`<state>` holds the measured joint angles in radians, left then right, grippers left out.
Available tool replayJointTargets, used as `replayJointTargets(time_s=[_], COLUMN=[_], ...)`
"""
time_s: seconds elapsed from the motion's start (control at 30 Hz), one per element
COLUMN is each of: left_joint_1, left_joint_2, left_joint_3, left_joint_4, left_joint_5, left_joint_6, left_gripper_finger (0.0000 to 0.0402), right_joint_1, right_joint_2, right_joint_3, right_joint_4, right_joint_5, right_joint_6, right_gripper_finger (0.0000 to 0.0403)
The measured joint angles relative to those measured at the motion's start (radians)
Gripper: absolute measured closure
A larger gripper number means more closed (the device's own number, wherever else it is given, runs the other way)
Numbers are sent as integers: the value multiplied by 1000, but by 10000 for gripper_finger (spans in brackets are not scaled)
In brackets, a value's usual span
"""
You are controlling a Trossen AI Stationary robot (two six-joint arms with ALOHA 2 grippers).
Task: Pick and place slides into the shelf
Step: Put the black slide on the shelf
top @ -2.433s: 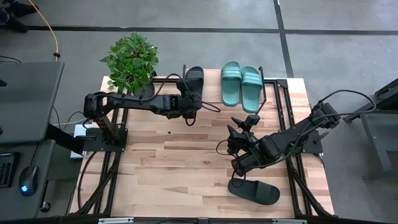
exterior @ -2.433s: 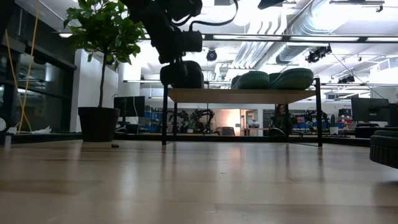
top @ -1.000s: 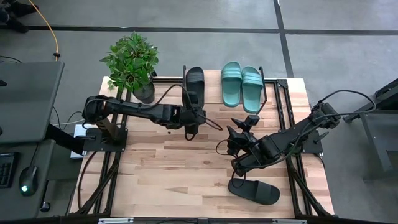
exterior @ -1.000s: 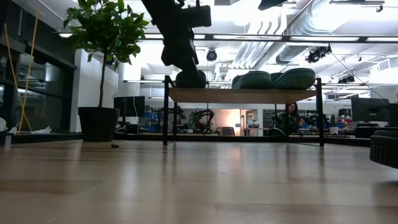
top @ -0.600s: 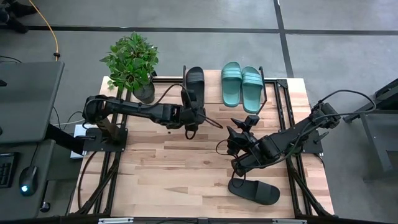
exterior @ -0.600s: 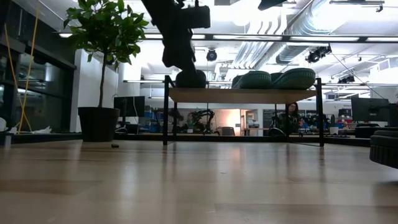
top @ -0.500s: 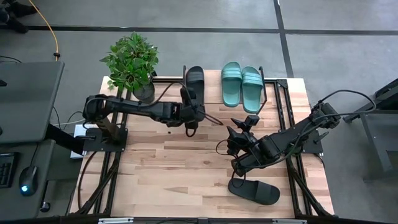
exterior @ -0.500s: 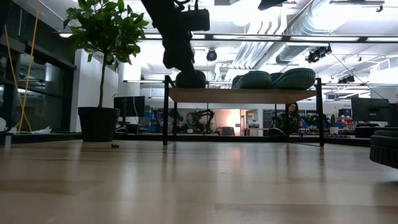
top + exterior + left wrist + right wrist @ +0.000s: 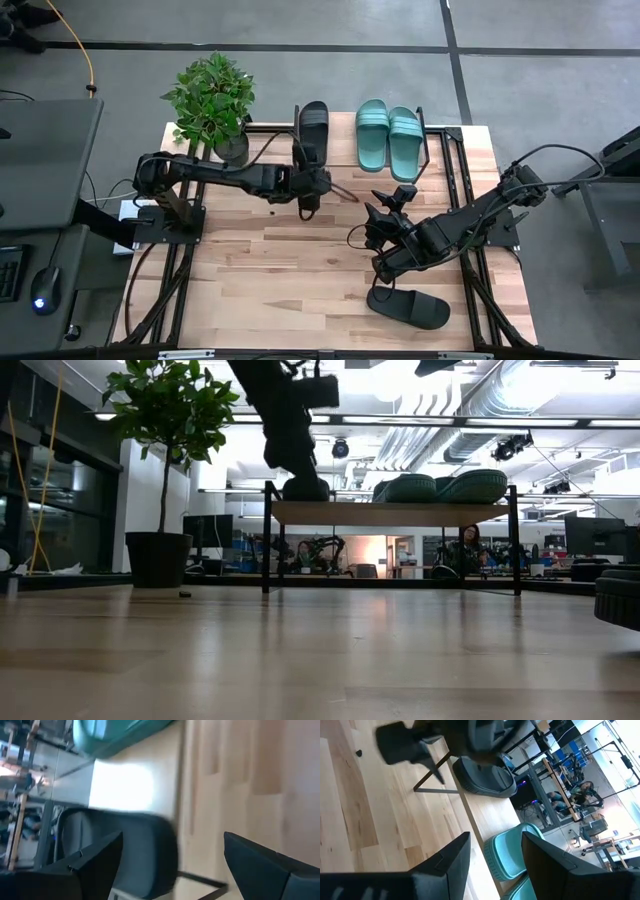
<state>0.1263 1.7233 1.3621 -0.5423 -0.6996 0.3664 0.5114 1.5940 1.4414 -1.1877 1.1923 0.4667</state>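
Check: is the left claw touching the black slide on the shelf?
Apart: left wrist view shows the left claw open, the black slide lying beyond its fingers.

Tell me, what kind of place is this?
Probably a robotics lab or workshop: two arms over a wooden table, exposed ceiling ducts, and workbenches with more machines and a seated person in the room behind.

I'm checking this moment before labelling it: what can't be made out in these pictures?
- Black slide on the shelf: high view, near end hidden by the left gripper.
- Black slide on the table: low view, cut off by the edge.
- Right gripper: high view, whether it holds anything.
- Person: low view, too small.
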Motion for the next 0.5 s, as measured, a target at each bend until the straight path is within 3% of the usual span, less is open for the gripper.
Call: replayJointTargets(time_s=[0.2,0.37,0.5], left_joint_1=[-99,-189,-254], left_joint_2=[0,-5,-28], left_joint_3=[0,0,0], left_joint_4=[20,13,9], left_joint_5=[-8,-145,-196], left_joint_6=[2,-11,-69], left_gripper_finger=[76,76,76], right_joint_1=[0,0,0], right_joint_2=[0,0,0], right_joint_3=[0,0,0], right_joint_4=[0,0,0], right_joint_5=[0,-1,-19], right_joint_6=[-1,0,-1], right_gripper_finger=[235,235,235])
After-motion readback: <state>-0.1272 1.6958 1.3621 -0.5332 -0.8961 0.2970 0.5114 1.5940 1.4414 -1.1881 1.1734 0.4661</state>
